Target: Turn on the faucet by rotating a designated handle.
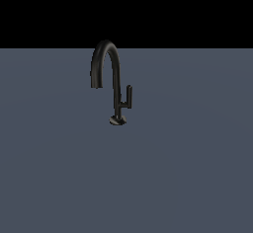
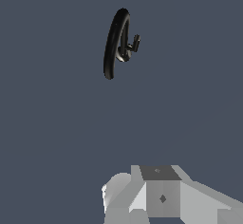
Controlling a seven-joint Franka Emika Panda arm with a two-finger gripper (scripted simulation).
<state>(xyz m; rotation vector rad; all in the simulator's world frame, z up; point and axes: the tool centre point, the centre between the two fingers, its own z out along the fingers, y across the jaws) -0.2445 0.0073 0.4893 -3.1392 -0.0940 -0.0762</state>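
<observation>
A slim black gooseneck faucet (image 1: 116, 74) stands on a flat blue-grey surface, with its arched spout curving toward the exterior view's left and a small round base disc (image 1: 117, 121). The handle (image 1: 128, 97), a short L-shaped lever, sticks out from the stem on the exterior view's right, and its thin rod points up. The wrist view shows the faucet (image 2: 113, 42) and the handle (image 2: 135, 43) from above, at a distance. Only grey parts of my gripper (image 2: 161, 194) show at the edge of the wrist view, well apart from the faucet. Its fingertips are not visible. The arm is out of the exterior view.
The blue-grey surface (image 1: 188, 168) runs around the faucet on all sides. A black background lies beyond its far edge (image 1: 197, 48).
</observation>
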